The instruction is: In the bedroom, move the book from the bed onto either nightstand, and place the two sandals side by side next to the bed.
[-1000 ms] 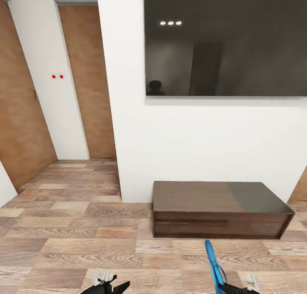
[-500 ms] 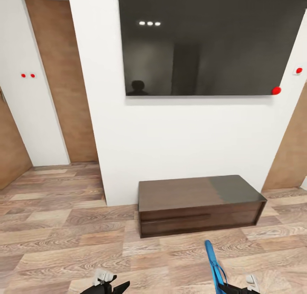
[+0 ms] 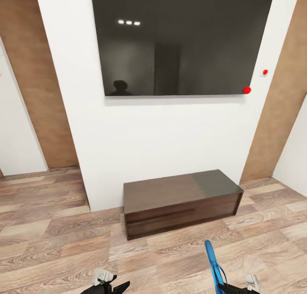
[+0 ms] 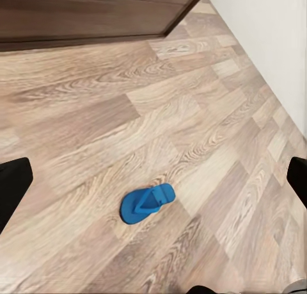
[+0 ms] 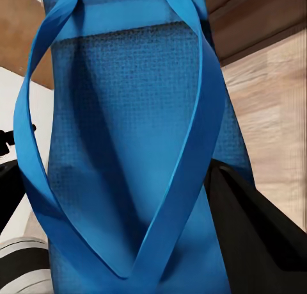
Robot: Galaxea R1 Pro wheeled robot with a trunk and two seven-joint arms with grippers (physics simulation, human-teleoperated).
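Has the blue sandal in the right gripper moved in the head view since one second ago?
No. The sandal sits at the same spot relative to the left gripper. The long low cabinet shifted left because the camera turned.

One blue sandal (image 5: 128, 147) upright in right jaws; other sandal (image 4: 147, 203) flat on plank floor (image 4: 211, 114).

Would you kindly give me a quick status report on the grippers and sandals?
Right gripper shut on blue flip-flop sandal. Left gripper open, empty. Second blue sandal lying on wood-plank floor.
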